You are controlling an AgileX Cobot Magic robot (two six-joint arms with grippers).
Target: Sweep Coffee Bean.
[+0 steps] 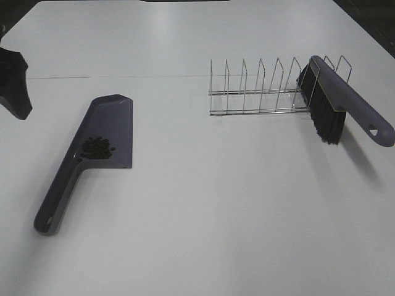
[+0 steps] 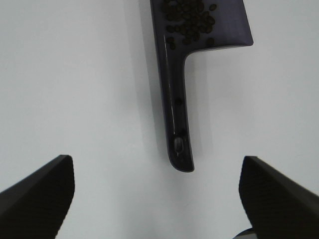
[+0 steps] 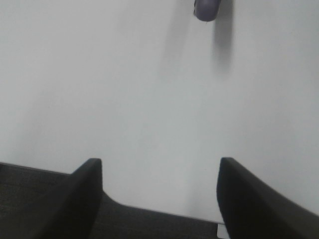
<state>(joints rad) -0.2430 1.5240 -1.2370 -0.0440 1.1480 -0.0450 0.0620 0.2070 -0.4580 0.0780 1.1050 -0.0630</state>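
The coffee beans [image 1: 97, 148] lie in a dark cluster inside a purple dustpan [image 1: 106, 126] on the white table, left of centre. In the left wrist view the beans [image 2: 189, 20] sit in the pan, and its handle [image 2: 177, 114] points toward my left gripper [image 2: 157, 199], which is open, empty and short of the handle's end. A purple brush [image 1: 345, 102] with black bristles leans on a wire rack [image 1: 259, 92] at the right. My right gripper [image 3: 159, 199] is open and empty near the table's edge, with the brush handle tip [image 3: 206, 7] far ahead.
My left arm [image 1: 13, 83] shows as a black shape at the far left edge. The table edge [image 3: 164, 214] runs under the right gripper's fingers. A thin seam [image 1: 123, 76] crosses the table behind the dustpan.
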